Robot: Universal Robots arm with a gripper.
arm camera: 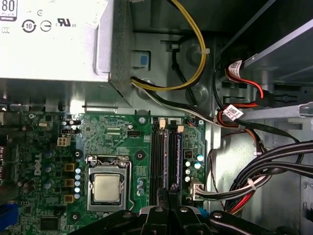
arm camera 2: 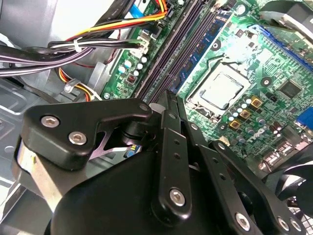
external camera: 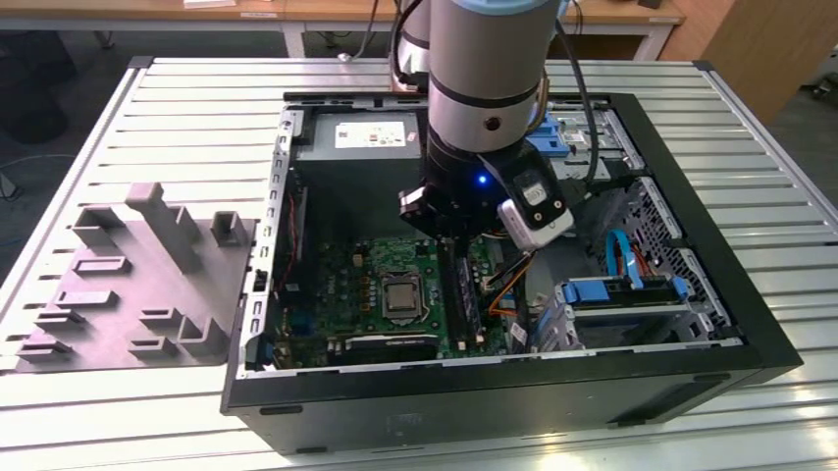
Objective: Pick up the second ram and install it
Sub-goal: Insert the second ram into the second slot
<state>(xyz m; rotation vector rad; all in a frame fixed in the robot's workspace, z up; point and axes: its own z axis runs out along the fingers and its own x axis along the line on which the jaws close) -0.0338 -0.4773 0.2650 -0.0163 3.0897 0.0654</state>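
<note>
**While the arm reaches into the case, the memory stick is seen standing in its slot**

Although the work cannot be called finished for certain, most of it is judged done. The second ram (arm camera 2: 200, 46), a long, thin, flat stick of dark blue-green circuit board with a row of black chips, is seen standing on edge in a slot of the green motherboard (arm camera: 117, 132). It is set near the square silver processor (arm camera: 107, 188) and alongside long black slots. No pale label can be made out on it.

Nothing is seen clasped in the black metal gripper (arm camera: 168, 194). Its fingers are drawn together and held low over one end of the slots. Whether they press on the stick cannot be told, nor whether the end latches are closed. Picking up and placing are therefore judged complete, while full seating is left unconfirmed.

In the exterior view, the open black computer case (external camera: 524, 388) is shown lying on a slatted metal table (external camera: 196, 98). A grey moulded holder (external camera: 131, 285) is seen at the exterior view's left.
</note>
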